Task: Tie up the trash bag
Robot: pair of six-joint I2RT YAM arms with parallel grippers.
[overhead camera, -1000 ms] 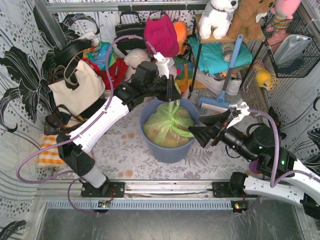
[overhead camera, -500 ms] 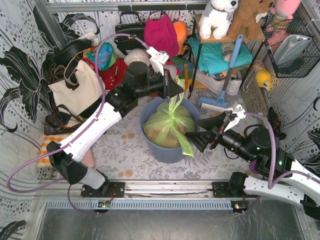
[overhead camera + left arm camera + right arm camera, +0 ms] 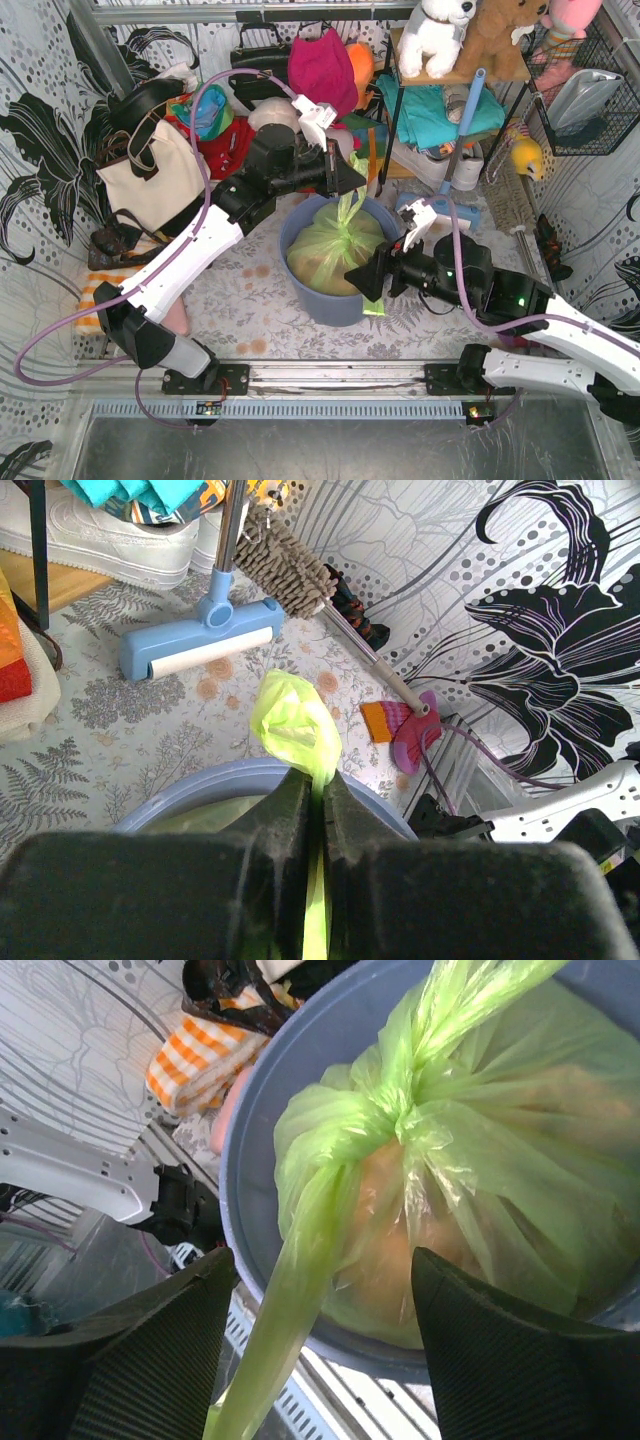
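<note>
The light-green trash bag (image 3: 335, 250) sits in the round blue-grey bin (image 3: 300, 290), gathered into a knot with tan paper showing through. My left gripper (image 3: 352, 183) is above the bin's far rim, shut on the bag's upper tail, which it holds upright. In the left wrist view the tail (image 3: 295, 720) sticks out past the closed gripper (image 3: 315, 778). My right gripper (image 3: 372, 285) is open at the bin's near right rim. In the right wrist view the bag's lower tail (image 3: 300, 1290) hangs between the spread fingers (image 3: 150, 1360) of the gripper (image 3: 322, 1255), below the knot (image 3: 400, 1110).
A blue floor roller (image 3: 440, 205) lies just behind the bin on the right. A cream handbag (image 3: 150, 180) and other bags stand at the back left. A shelf with plush toys (image 3: 470, 40) is at the back. An orange-striped cloth (image 3: 95, 300) lies at the left.
My left gripper has lifted the upper tail up and back, then held still. My right gripper has moved left to the bin, around the lower tail.
</note>
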